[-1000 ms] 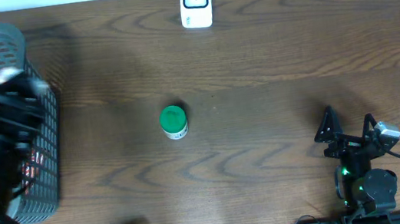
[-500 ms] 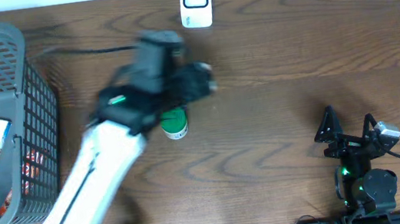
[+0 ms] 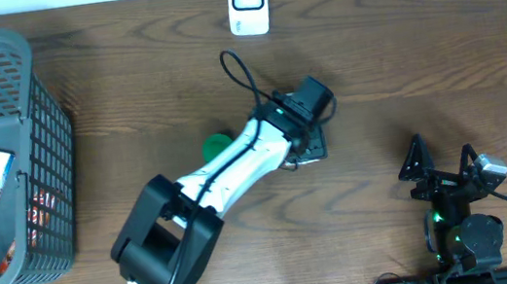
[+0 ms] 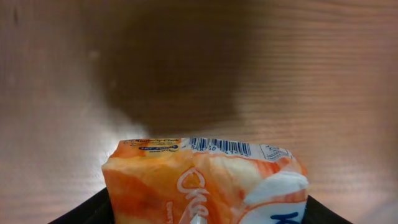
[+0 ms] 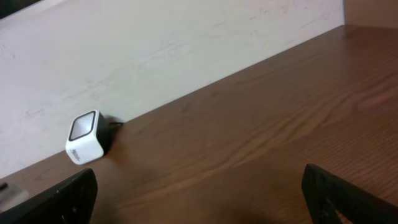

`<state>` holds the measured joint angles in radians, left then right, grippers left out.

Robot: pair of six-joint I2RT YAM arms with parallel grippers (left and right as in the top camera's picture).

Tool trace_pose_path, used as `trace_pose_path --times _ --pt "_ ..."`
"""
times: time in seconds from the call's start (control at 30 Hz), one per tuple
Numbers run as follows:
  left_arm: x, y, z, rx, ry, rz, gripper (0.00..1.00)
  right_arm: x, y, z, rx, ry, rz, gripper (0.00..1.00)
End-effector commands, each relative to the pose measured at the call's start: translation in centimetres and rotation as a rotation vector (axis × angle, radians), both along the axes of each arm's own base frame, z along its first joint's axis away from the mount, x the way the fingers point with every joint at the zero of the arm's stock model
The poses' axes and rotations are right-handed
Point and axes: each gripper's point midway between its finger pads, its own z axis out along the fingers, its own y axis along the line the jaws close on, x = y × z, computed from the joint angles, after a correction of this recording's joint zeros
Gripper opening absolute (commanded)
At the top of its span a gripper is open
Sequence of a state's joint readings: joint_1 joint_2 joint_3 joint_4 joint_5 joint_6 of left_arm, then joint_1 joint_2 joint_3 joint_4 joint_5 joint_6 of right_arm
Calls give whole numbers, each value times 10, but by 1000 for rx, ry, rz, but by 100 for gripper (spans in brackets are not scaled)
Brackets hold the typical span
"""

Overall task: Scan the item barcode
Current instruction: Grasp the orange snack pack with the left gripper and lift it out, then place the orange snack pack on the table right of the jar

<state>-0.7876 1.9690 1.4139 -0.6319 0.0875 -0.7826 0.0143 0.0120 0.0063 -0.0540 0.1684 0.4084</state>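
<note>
An orange and white snack packet (image 4: 205, 180) fills the bottom of the left wrist view, with a barcode (image 4: 219, 147) along its top edge. My left gripper (image 4: 205, 216) is shut on the packet, a dark finger on each side of it. In the overhead view this gripper (image 3: 305, 143) hovers over the middle of the table and hides the packet. The white scanner (image 3: 248, 2) stands at the far edge, also seen as a small white cube (image 5: 84, 137) in the right wrist view. Near the front right, my right gripper (image 3: 443, 168) stands open and holds nothing.
A grey plastic basket (image 3: 47, 140) with several packaged items stands at the left. A green-lidded jar (image 3: 216, 145) sits mid-table, partly covered by the left arm. A pale wall (image 5: 155, 43) runs behind the scanner.
The left arm has swung out of the basket and across to the middle of the table, past the green jar. The right arm has not moved.
</note>
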Motion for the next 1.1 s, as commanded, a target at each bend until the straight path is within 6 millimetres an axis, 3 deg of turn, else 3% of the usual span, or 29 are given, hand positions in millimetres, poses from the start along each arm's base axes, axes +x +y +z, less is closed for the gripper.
trace_pose_path --times 0.0,0.1,0.2,0.23,0.33,0.43,0.53,0.7,0.77,0.8,0.83,0.87,0.93,1.07 --pt "6 23 -2 24 -1 570 66 0 0 0 -13 1 3 99" --pt "11 32 0 -33 -17 933 67 0 0 0 -13 1 3 99" --pt "16 31 1 -117 10 1150 83 0 0 0 -13 1 3 99" --pt "20 24 3 -163 24 1163 95 0 0 0 -13 1 3 99" --pt "23 5 6 -239 73 1142 100 0 0 0 -13 1 3 99" --pt "24 1 9 -249 75 1110 100 0 0 0 -13 1 3 99" --pt "38 9 22 -224 -20 993 100 0 0 0 -13 1 3 99" --pt "73 38 54 -73 -269 633 100 0 0 0 -13 1 3 99" --pt "81 51 52 -11 -284 530 94 0 0 0 -13 1 3 99" --pt "83 56 49 7 -280 496 80 0 0 0 -13 1 3 99" --pt "83 61 45 23 -266 472 45 0 0 0 -13 1 3 99" --pt "84 65 42 31 -254 464 28 0 0 0 -13 1 3 99" --pt "83 74 36 56 -233 464 8 0 0 0 -13 1 3 99" --pt "78 84 25 112 -213 408 7 0 0 0 -13 1 3 99"
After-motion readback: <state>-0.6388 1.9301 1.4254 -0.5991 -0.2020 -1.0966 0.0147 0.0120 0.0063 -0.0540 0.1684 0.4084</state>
